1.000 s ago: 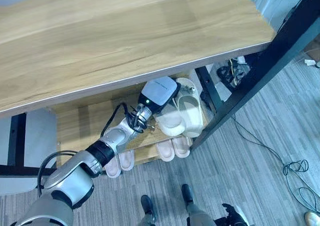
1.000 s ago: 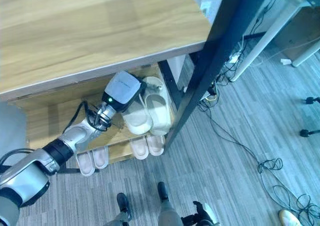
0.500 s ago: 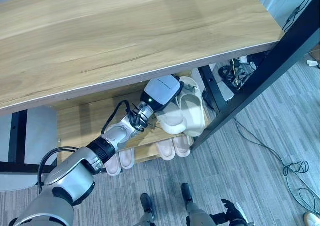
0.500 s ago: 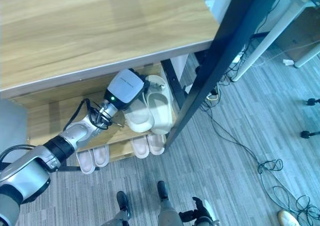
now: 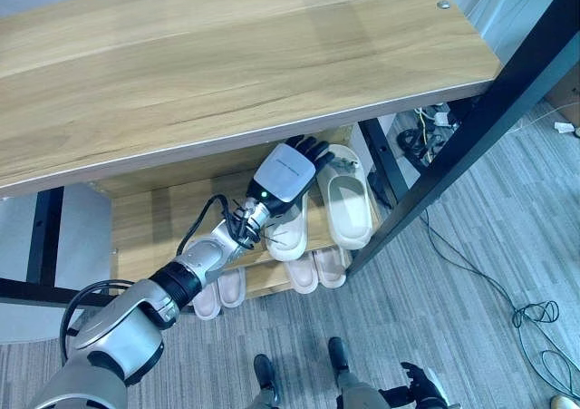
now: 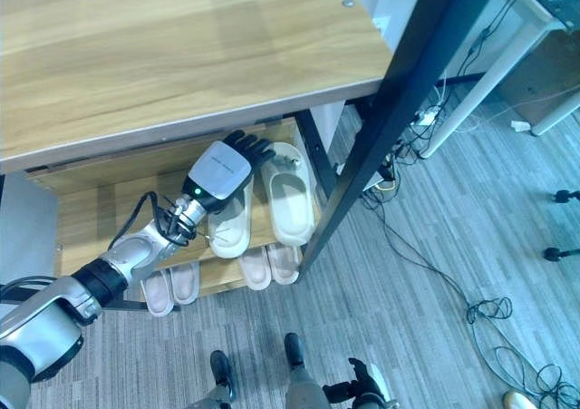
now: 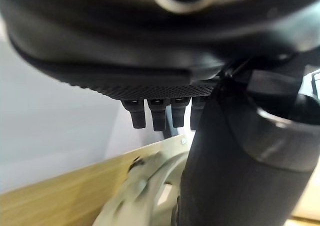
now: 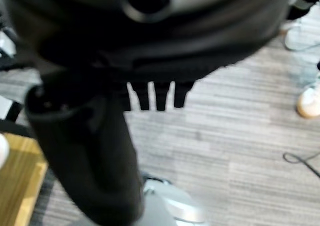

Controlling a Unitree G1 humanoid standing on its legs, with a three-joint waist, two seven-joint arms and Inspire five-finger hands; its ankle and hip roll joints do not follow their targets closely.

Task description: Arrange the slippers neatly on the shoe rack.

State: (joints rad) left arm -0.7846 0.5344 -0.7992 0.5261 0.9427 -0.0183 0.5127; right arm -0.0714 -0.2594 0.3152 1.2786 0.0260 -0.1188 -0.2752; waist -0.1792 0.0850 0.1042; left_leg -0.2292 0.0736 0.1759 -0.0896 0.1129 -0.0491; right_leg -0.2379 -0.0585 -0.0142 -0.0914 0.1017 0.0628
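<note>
The left hand (image 5: 288,171), fingers straight, is hovering over the left slipper (image 5: 288,232) beside the right slipper (image 5: 346,208) on the shoe rack (image 5: 145,223).

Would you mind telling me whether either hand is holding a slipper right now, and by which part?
Nothing is held. The left hand hangs with straight fingers over the cream slipper on the shelf; the right hand is open over the floor.

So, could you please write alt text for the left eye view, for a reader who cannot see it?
The left robot hand, fingers straight, reaches under the wooden top of a shoe rack and rests over a cream slipper on the middle shelf. A second cream slipper lies beside it, both pointing the same way. Two pairs of pinkish slippers sit lower down.
</note>
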